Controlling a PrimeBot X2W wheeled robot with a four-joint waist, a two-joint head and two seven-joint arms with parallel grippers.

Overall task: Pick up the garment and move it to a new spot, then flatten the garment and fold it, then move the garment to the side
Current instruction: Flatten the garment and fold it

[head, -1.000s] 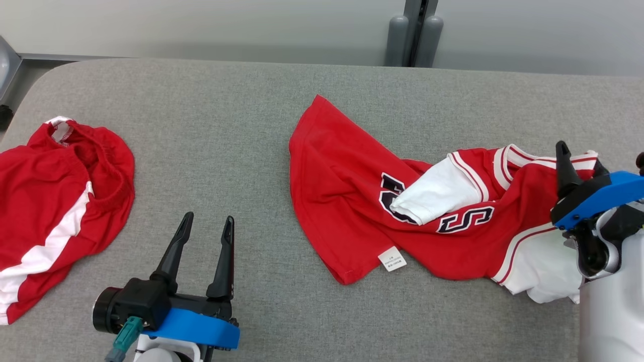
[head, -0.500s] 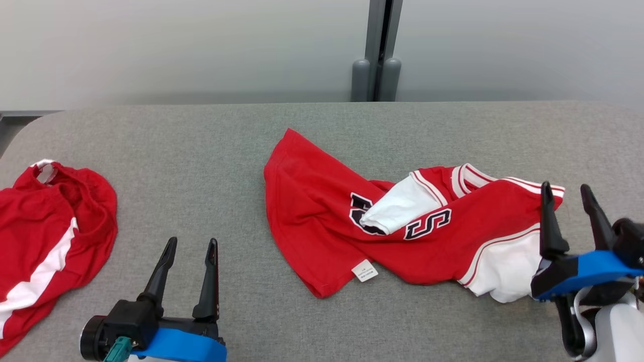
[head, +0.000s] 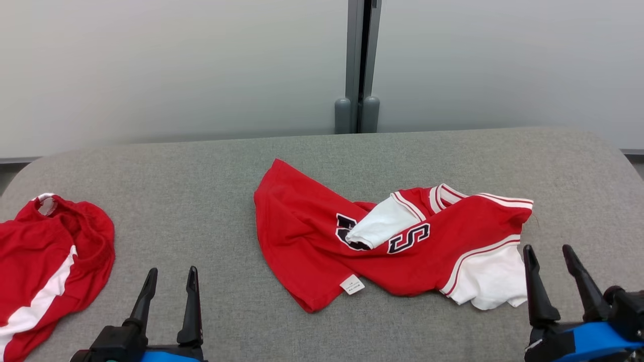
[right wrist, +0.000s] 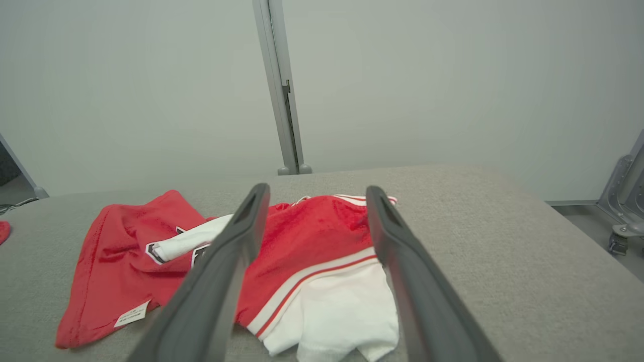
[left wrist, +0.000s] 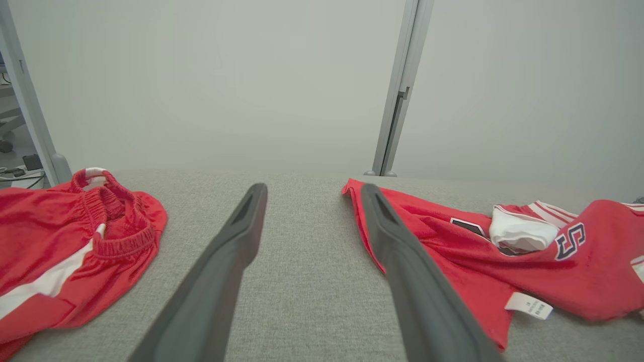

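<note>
Garment: your red-and-white short-sleeved jersey with dark lettering (head: 392,241) lies crumpled right of centre on the grey fabric-covered desk (head: 201,166), with one white sleeve flopped across its chest.
Left jaws: wide and empty, over bare desk, well apart from the jersey.
Right jaws: wide and empty, near its white sleeve, not touching.
Done: nothing you can confirm. It may already be in its new spot.
Left: flatten, fold, move aside.
</note>
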